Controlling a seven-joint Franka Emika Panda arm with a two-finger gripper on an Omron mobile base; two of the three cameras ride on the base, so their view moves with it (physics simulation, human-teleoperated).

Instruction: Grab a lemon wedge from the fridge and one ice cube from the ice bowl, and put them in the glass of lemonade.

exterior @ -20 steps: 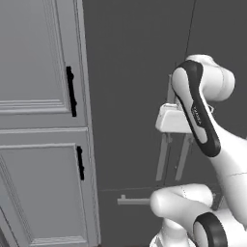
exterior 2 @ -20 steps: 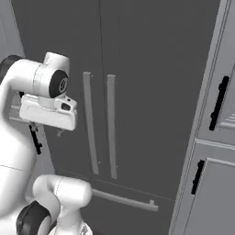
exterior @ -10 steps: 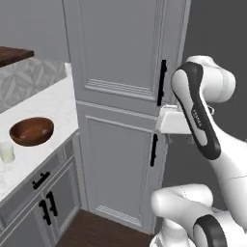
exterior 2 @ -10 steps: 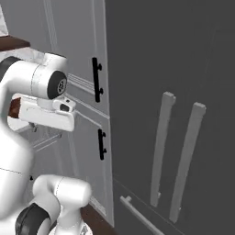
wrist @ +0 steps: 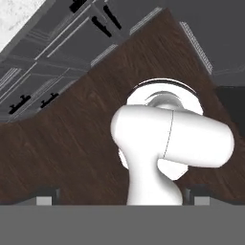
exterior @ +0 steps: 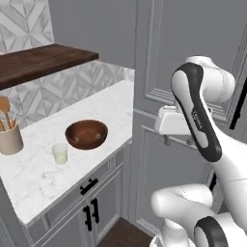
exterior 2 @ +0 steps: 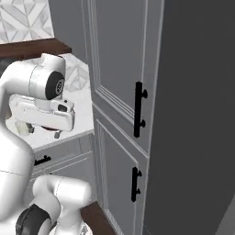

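- Ice bowl (exterior: 86,134) sits on the bench (exterior: 43,178), glass of lemonade (exterior: 60,154) just beside it.
- Both lie well left of the gripper (wrist: 122,196), which is wide open, empty, pointing at the floor.

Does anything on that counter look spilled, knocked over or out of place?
Nothing stands out. The dark brown ice bowl, the glass of lemonade and a beige utensil cup all stand upright and apart on the marble counter, with no spill visible. The cabinet doors below look closed.
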